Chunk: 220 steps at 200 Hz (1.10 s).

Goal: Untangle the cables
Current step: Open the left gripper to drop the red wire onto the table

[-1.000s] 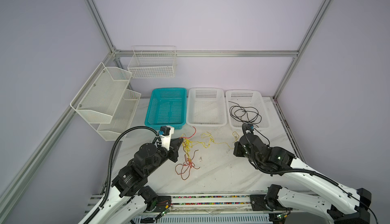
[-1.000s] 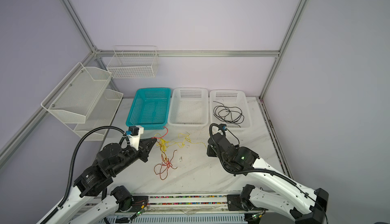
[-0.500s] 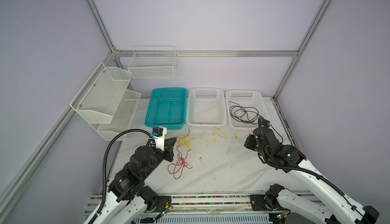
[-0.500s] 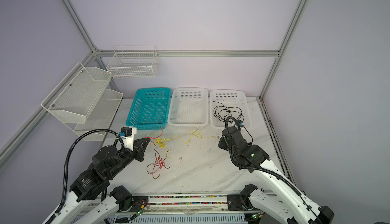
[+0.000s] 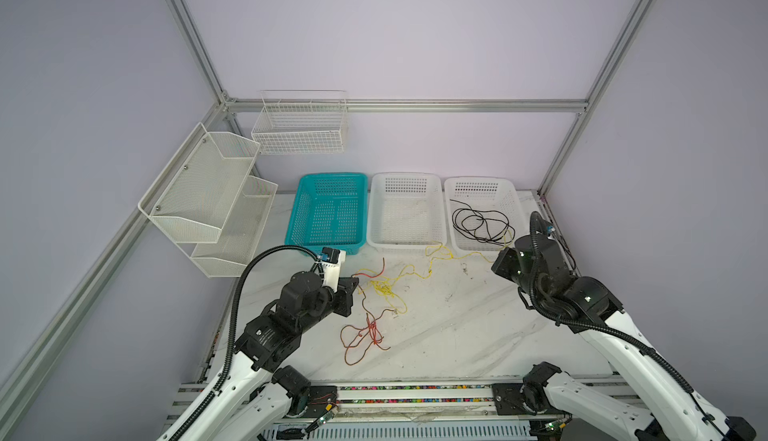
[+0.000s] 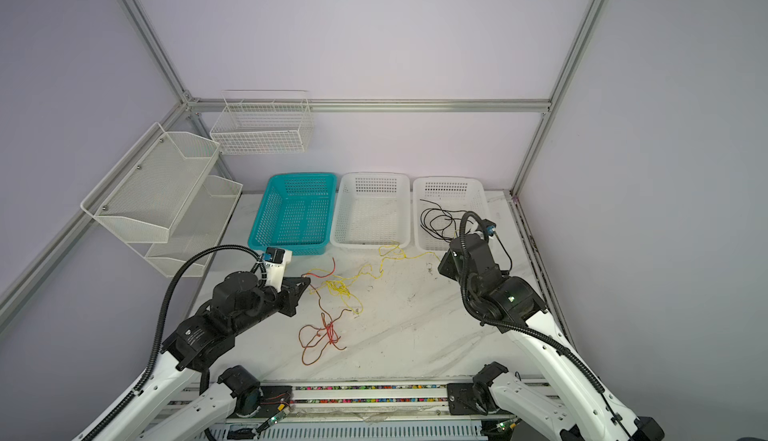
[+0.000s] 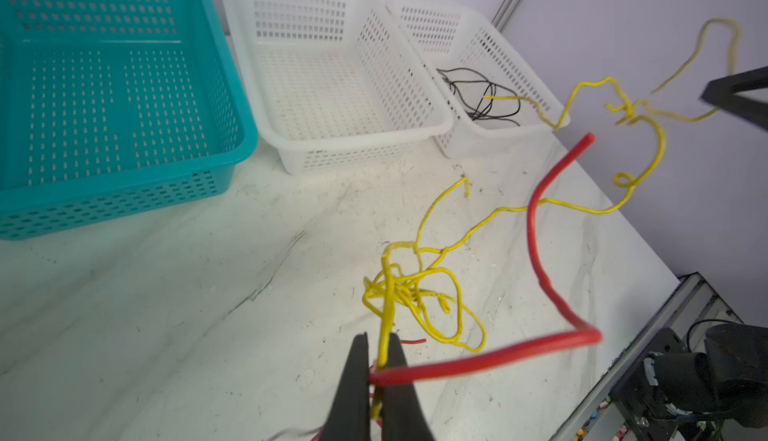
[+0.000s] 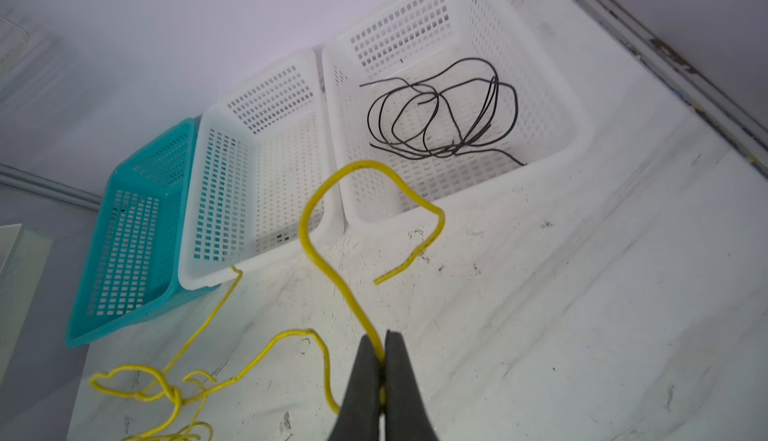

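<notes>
Black cable point(image 5: 482, 225) coils in white basket point(image 5: 473, 187) (rightmost of three).

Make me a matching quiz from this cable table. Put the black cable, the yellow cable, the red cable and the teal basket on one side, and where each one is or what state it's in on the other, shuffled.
Things
1. black cable
2. yellow cable
3. red cable
4. teal basket

Places or states
A. pinched by both the left gripper and the right gripper
B. holds nothing
C. coiled in the rightmost white basket
D. pinched by the left gripper only, the rest looped on the table

Pairs: 1-C, 2-A, 3-D, 4-B
</notes>
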Motion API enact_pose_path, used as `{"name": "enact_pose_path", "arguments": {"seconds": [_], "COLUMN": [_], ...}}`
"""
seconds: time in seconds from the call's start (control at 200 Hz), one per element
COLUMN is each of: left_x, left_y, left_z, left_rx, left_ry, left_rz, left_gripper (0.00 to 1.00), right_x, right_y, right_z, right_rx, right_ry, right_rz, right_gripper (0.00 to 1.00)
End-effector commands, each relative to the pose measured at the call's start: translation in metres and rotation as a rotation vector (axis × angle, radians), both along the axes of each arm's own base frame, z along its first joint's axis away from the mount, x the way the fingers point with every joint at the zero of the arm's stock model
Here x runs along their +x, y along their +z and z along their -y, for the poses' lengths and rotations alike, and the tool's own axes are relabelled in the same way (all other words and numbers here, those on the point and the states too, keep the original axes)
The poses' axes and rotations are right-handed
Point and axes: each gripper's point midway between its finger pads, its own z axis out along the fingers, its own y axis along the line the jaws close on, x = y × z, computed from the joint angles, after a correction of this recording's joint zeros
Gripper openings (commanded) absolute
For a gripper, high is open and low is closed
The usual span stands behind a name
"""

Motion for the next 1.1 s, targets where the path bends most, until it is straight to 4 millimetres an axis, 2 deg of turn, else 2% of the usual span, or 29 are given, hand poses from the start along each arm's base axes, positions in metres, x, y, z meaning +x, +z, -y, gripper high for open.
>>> {"name": "enact_pose_path", "arguments": {"seconds": [0.0,0.125,0.305,0.37,0.44,0.46,0.5,0.585,0.635,0.73,0.825,0.91,1.015,1.095], "left_x": [0.006,0.010,0.016,0.017,0.019,0.020,0.020,0.022,0.023,0.028,0.029,0.027,0.026,0.024], "left_y": [0.009,-0.003,-0.017,-0.015,-0.013,-0.012,-0.011,-0.009,-0.005,0.010,0.029,0.049,0.067,0.072], "left_z": [-0.013,-0.013,-0.007,-0.004,0.001,0.003,0.008,0.019,0.022,0.027,0.036,0.049,0.060,0.072], "left_rx": [-0.005,-0.006,-0.007,-0.025,-0.053,-0.062,-0.083,-0.120,-0.131,-0.127,-0.142,-0.185,-0.252,-0.296], "left_ry": [0.057,0.060,0.045,0.040,0.028,0.022,0.003,-0.036,-0.048,-0.078,-0.136,-0.223,-0.283,-0.332], "left_rz": [-0.013,-0.066,-0.134,-0.135,-0.138,-0.142,-0.150,-0.158,-0.153,-0.117,-0.063,0.000,0.056,0.066], "left_gripper": [0.00,0.00,0.00,0.00,0.00,0.03,0.17,0.25,0.34,0.68,0.84,0.91,0.93,0.94], "right_x": [-0.005,-0.011,-0.021,-0.020,-0.018,-0.017,-0.015,-0.013,-0.012,-0.012,-0.011,-0.009,-0.008,-0.009], "right_y": [0.016,0.022,0.042,0.047,0.040,0.037,0.030,0.019,0.018,0.023,0.027,0.029,0.034,0.043], "right_z": [0.031,0.033,0.044,0.031,0.019,0.019,0.017,0.012,0.012,0.005,-0.008,-0.015,-0.020,-0.026], "right_rx": [-0.085,-0.091,-0.120,-0.109,-0.105,-0.112,-0.121,-0.127,-0.128,-0.117,-0.099,-0.085,-0.064,-0.037], "right_ry": [-0.090,-0.075,-0.087,-0.005,0.059,0.057,0.068,0.088,0.090,0.132,0.199,0.226,0.249,0.274], "right_rz": [0.020,0.015,0.042,0.052,0.032,0.025,0.012,-0.011,-0.008,0.012,0.023,0.026,0.041,0.066], "right_gripper": [0.00,0.00,0.00,0.00,0.00,0.00,0.00,0.00,0.00,0.00,0.00,0.00,0.00,0.00]}}
